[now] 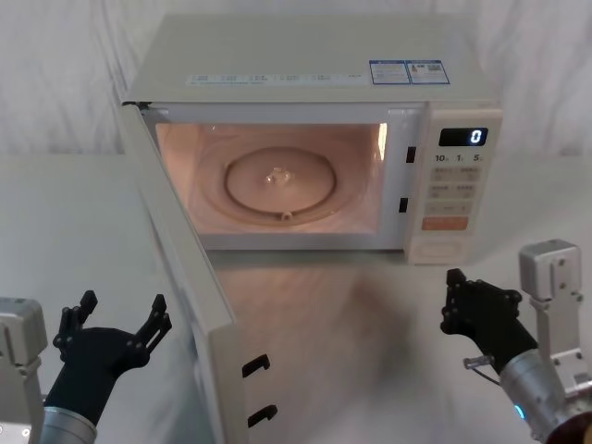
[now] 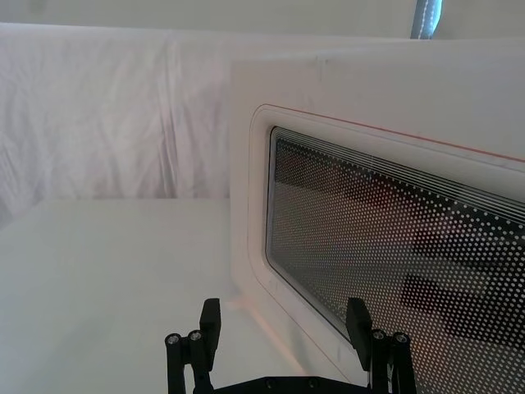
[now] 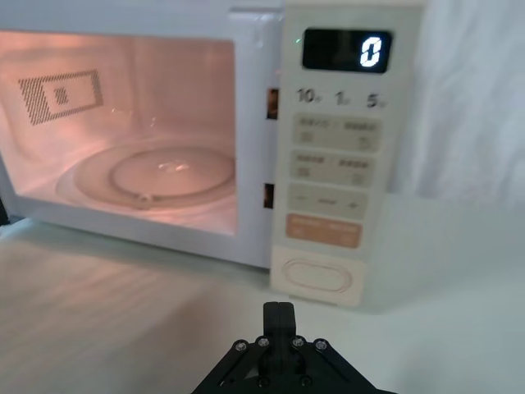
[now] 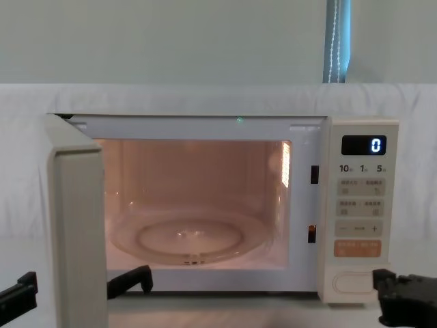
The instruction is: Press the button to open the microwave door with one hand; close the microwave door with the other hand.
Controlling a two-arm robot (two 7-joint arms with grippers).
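Microwave door (image 1: 190,277) swung wide, hinged left, cavity lit. Left gripper (image 1: 118,326), fingers spread, sits near-left just outside the door's outer face, apart from it. Risk, as I judge it: a push near the hinge or a glancing contact slides the oven or leaves the latch unseated. Right gripper (image 1: 460,301), fingers pressed together, near of the button (image 1: 440,247), not touching.

Door (image 4: 78,232) runs off chest view's bottom edge; left gripper (image 4: 78,285) cropped at left edge. Right gripper (image 4: 403,301) cropped at lower right corner. Keypad labels (image 1: 455,185) too small to read in head view.
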